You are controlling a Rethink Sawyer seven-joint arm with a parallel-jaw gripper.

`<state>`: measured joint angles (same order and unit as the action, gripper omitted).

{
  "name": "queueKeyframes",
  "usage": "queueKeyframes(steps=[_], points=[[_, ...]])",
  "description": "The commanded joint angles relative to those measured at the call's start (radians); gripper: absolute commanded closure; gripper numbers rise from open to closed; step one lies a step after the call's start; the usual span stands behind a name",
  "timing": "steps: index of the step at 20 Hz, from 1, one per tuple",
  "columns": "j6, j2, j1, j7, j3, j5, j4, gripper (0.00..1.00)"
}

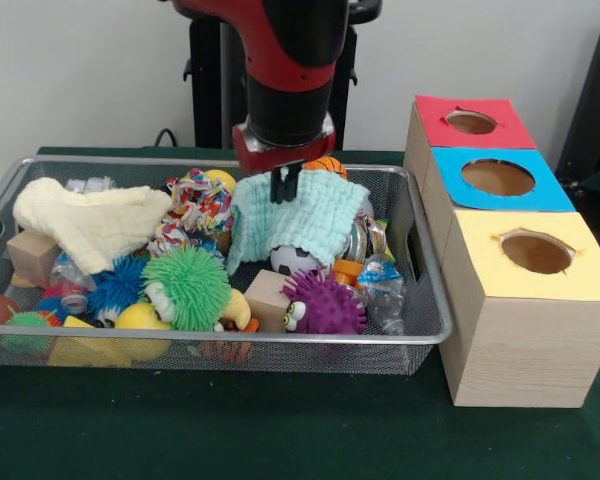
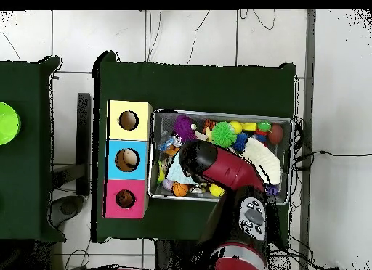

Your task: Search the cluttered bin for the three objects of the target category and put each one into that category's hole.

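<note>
The wire-mesh bin [image 1: 420, 335] lies with its long axis across the green table [image 1: 280, 430] in the front view, crammed with toys. The red and black arm [image 1: 290, 60] drops straight down over the bin's middle, and the gripper [image 1: 285, 183] has its jaws pressed close together, pinching the top edge of the mint knitted cloth [image 1: 300, 222] draped over a small soccer ball [image 1: 297, 260]. To the right stands the wooden box, its red-topped hole [image 1: 470, 122] facing up, farthest from the camera. No plush animal can be picked out clearly.
</note>
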<state>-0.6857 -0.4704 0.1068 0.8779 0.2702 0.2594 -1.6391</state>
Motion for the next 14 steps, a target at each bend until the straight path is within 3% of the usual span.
queueKeyframes(steps=[1, 14], points=[[-0.134, -0.074, -0.011, 0.335, -0.061, 0.072, 0.090, 1.00], [0.035, -0.126, 0.044, 0.224, -0.149, 0.101, 0.071, 1.00]])
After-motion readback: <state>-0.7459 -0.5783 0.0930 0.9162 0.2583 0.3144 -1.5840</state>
